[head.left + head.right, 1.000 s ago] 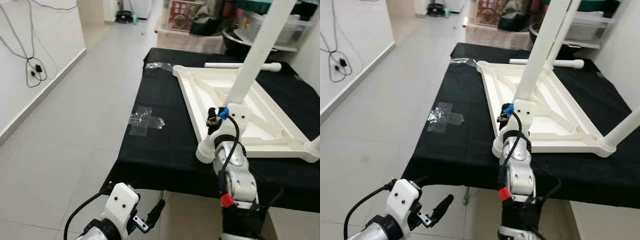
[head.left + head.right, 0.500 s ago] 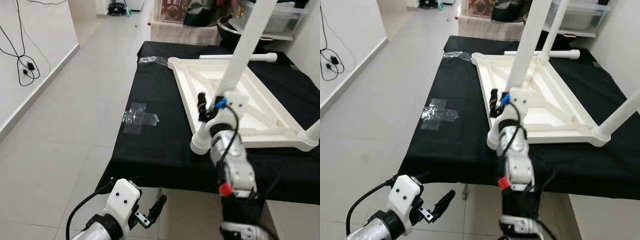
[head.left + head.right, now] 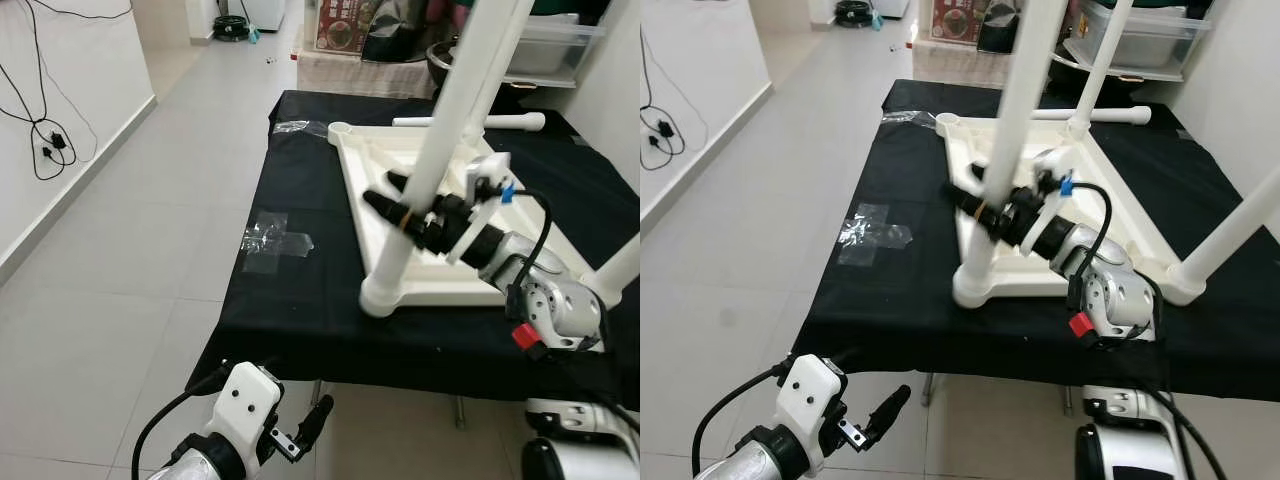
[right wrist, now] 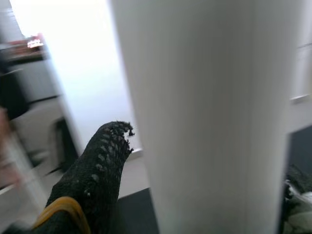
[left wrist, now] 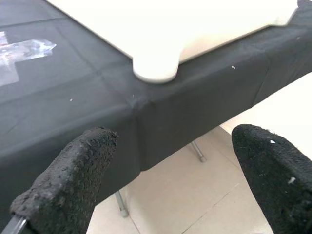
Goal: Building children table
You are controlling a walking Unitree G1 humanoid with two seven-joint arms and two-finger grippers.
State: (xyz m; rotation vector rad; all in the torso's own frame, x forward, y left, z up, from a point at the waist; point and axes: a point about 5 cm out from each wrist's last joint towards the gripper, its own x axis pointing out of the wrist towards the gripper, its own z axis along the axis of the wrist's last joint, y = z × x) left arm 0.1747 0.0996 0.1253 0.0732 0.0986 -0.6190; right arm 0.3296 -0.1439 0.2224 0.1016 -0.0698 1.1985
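1. Under the right gripper (image 3: 400,212) and stretching away behind it lies the upturned white table top (image 3: 425,290), flat on the black cloth of the work table (image 3: 310,300), ribbed underside up. It looks like moulded plastic: stiff, light for its bulk and smooth enough to slide on the cloth if pushed sideways. Its long edges run away from the robot, towards the far end of the cloth.

2. Between the right gripper's black fingers (image 4: 100,170) stands the near white leg (image 3: 440,130), seated in the corner socket just below the gripper. The leg is a hollow-looking round tube, rigid and slippery, so I'd judge the low hold, close above the socket, the right place: less leverage, less wobble. Its long axis rises from the socket and leans a little to the right at the top, not quite plumb. The fingers straddle the tube and seem to clasp it.

3. Beyond the gripper, another leg (image 3: 1100,60) already stands at the far corner, and a third (image 3: 1230,235) slants up at the corner off to the gripper's right. A loose tube (image 3: 470,122) lies flat on the cloth past the top, crosswise.

4. Well below and to the left of all this, the left gripper (image 5: 161,195) hangs idle off the table's edge, its fingers spread wide with nothing between them.
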